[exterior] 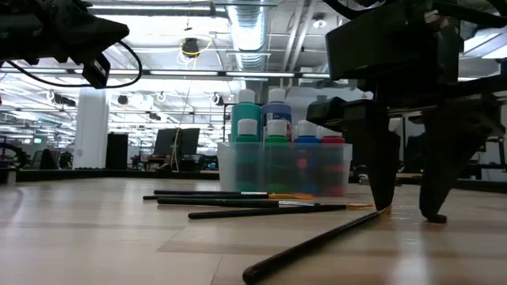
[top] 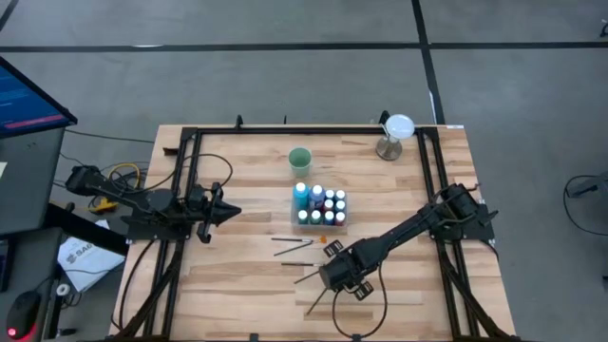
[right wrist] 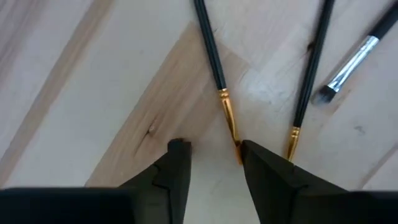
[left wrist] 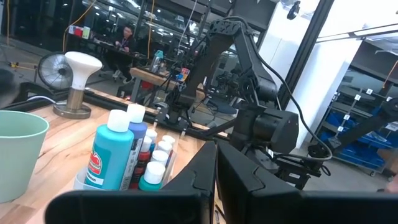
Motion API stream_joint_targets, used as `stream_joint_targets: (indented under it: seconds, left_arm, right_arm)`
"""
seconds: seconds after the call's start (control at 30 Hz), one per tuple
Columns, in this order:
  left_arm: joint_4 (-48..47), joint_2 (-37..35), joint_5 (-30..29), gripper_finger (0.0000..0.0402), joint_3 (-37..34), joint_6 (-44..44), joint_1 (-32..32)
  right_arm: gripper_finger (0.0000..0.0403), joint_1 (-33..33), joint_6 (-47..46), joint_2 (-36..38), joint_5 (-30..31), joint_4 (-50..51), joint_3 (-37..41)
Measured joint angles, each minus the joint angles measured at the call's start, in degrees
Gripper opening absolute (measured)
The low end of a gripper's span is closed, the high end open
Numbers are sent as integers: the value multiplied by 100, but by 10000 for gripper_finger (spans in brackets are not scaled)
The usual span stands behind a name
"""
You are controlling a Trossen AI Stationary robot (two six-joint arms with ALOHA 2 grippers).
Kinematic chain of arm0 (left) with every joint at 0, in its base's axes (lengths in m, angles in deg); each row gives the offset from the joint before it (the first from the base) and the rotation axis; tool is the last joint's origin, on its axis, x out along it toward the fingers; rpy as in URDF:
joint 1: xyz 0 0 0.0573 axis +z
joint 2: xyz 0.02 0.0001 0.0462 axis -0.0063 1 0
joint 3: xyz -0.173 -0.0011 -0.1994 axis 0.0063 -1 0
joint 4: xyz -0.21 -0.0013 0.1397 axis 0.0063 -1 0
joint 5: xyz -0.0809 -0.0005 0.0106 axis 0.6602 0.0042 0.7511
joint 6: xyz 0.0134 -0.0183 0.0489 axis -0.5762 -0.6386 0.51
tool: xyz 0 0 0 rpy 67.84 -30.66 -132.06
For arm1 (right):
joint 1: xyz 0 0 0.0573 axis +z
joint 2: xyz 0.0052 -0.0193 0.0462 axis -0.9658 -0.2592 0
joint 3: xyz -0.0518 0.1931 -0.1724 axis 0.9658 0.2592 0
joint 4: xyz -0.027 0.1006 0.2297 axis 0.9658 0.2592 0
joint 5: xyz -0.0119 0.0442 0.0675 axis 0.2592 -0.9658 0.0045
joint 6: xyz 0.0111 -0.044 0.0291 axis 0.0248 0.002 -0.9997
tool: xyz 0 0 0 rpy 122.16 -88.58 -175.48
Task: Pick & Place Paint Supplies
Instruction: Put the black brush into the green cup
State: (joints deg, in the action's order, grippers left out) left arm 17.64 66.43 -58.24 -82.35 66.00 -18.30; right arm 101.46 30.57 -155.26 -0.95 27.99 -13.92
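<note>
Wooden table [top: 247, 285] is carrying everything, so the supplies are lying within reach of both arms. Clear tray [top: 320, 220] near the middle is keeping the paint bottles [top: 319, 203] upright and together. Left gripper [top: 226, 213] is waiting at the left side with its fingers closed and empty. Right gripper [right wrist: 214, 155] is standing low on the table with its fingers apart around the golden end of one paintbrush [right wrist: 214, 68], probably to pinch it; other paintbrushes [top: 294, 242] are lying just beside.
</note>
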Motion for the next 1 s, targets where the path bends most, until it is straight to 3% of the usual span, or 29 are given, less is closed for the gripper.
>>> stream_joint_targets:
  seconds: [0.47, 1.0]
  left_arm:
    - [0, 0, -1, 8, -2, 1, 0]
    - [17, 0, -1, 8, -4, 2, 0]
  right_arm:
    - [5, -110, -345, -15, 249, -40, 2]
    - [0, -134, -993, 357, 190, 1106, -812]
